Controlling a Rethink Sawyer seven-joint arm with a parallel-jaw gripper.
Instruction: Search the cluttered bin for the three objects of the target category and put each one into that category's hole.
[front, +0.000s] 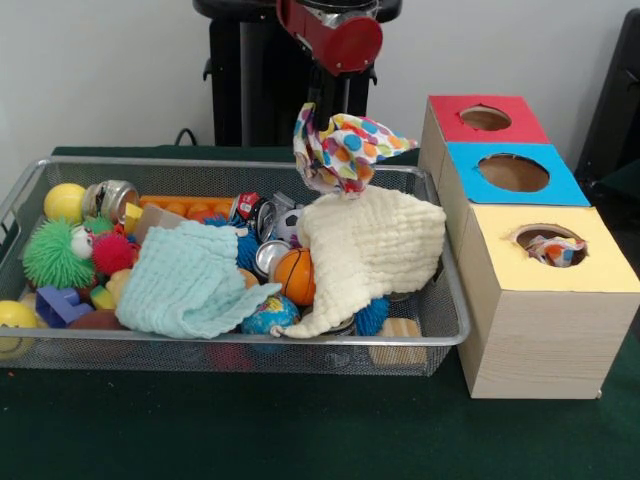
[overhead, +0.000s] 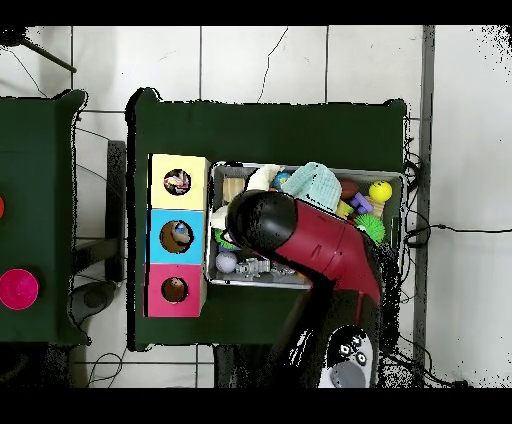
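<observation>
— Starting with the biggest thing, what fills the table?
— A wire mesh bin (front: 445, 330), packed with toys and cloths, on dark green felt. Beside it runs a row of three boxes: yellow-topped box (front: 555, 300), blue-topped box (front: 512, 172), red-topped box (front: 484, 118), each with a round hole.
— And the arm?
— The red and black arm (overhead: 320, 245) reaches over the bin's box-side half, hiding much of it from overhead.
— What lies in the bin?
— A cream cloth (front: 380, 245), an aqua cloth (front: 190, 285), balls, cans.
— The gripper?
— The gripper (front: 330, 120) is clamped on a polka-dot cloth (front: 345, 150), hanging above the cream one. Another patterned cloth (front: 553, 248) sits in the yellow hole.
</observation>
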